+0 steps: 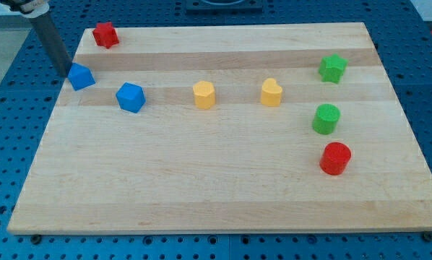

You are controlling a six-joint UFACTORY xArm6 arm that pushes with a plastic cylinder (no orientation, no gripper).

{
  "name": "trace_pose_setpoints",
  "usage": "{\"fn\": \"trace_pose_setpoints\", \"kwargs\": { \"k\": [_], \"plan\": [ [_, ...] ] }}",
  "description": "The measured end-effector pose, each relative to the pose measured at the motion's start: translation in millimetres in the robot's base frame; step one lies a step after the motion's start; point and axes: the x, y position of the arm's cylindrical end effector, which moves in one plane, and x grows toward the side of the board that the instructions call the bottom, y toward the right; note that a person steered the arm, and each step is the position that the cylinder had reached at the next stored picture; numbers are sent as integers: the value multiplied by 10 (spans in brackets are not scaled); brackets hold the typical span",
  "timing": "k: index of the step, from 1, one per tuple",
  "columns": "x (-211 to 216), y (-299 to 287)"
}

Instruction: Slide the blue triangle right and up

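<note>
Although my tip (66, 72) sits right at the upper-left edge of the small blue triangular block (81, 76), touching it or a hair off (I cannot tell which from this view), the push looks barely begun, if begun at all. The blue triangle lies near the left edge of the pale wooden worktop (201, 188), in the upper-left part of the view, so nearly the whole slide to the right and up is left to do.

There are no fingers on this rig, only the straight dark rod, so there is nothing to be clenched or released.

Just to the right of the triangle and a little lower is a chunkier blue block (131, 97), near but not touching. I judge it a hazard: with my tip on the triangle's upper left, a push from here would drive it right and down, toward that block. To send it right and up I would want my tip round at its lower left.

A red star-shaped block (105, 34) stands above and slightly right of the triangle, near the top edge, well clear for now but roughly along an upward path. Two yellow blocks (204, 94) (271, 92) lie further right, apart from all this.
</note>
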Motion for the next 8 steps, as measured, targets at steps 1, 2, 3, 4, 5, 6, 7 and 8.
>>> {"fn": "trace_pose_setpoints", "kwargs": {
  "k": [1,2,3,4,5,6,7,8],
  "plan": [
    [115,72],
    [132,431],
    [308,40],
    [684,17],
    [837,453],
    [742,781],
    [408,775],
    [248,778]
  ]
}}
